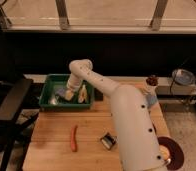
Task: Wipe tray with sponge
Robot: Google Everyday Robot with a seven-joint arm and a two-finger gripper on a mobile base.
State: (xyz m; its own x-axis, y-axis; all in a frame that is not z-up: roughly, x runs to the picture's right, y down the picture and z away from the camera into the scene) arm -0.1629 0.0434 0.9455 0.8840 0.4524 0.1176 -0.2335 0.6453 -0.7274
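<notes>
The green tray [50, 82] stands at the back left of the wooden table. My white arm reaches over the table from the right and bends down into the tray. My gripper [67, 94] is low inside the tray, near its middle. A small blue-grey sponge [60, 93] appears to sit just left of the gripper, against the tray floor; I cannot tell whether it is gripped. A pale yellow item [83, 94] lies in the tray right of the gripper.
An orange carrot [74, 138] and a small dark-and-silver object [108, 141] lie on the table's front half. A dark round bowl [172, 155] sits front right. A bottle [151, 84] and a metal bowl [183, 77] are at the right. A black chair [11, 105] stands left.
</notes>
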